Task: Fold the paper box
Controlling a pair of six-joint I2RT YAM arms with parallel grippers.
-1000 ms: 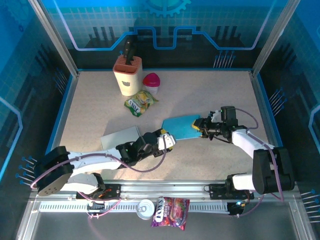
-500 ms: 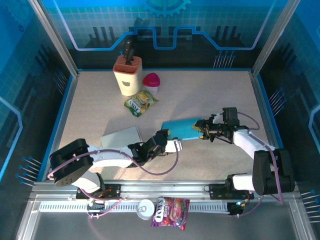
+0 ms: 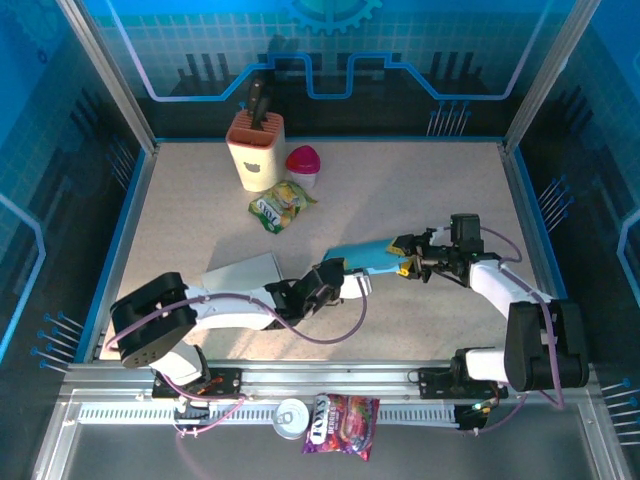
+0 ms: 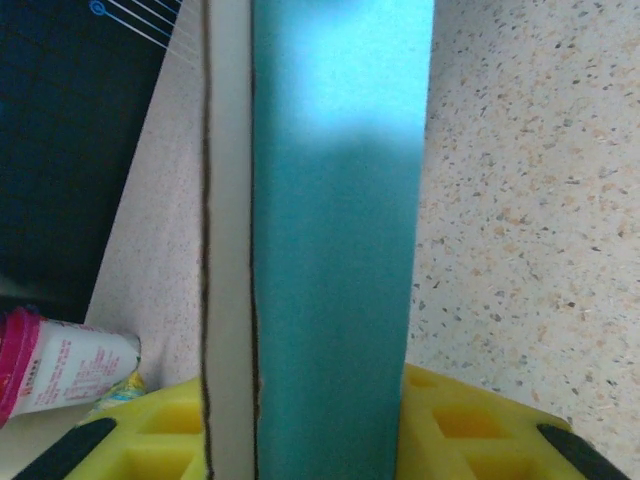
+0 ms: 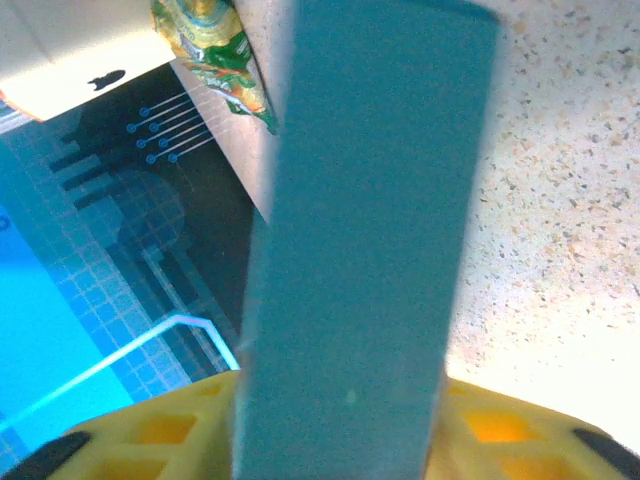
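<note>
The teal paper box (image 3: pixel 368 258) is held just above the table, right of centre, between my two grippers. My left gripper (image 3: pixel 340 273) is shut on its left end. In the left wrist view the box (image 4: pixel 335 250) shows a teal face and a white edge, and it fills the gap between the yellow fingers (image 4: pixel 455 425). My right gripper (image 3: pixel 405 257) is shut on the right end. The right wrist view has the teal panel (image 5: pixel 370 220) pressed between that gripper's yellow fingers (image 5: pixel 500 425).
A cream knife block (image 3: pixel 256 150), a pink-lidded cup (image 3: pixel 303 163) and a snack bag (image 3: pixel 281 205) stand at the back left. A grey flat sheet (image 3: pixel 240 275) lies beside the left arm. A can (image 3: pixel 292 417) and a candy bag (image 3: pixel 340 423) rest on the front rail.
My left gripper has slid right under the box's left end and closed on it. The box now looks narrower from above. My right gripper's jaws stand wider, still on the box.
</note>
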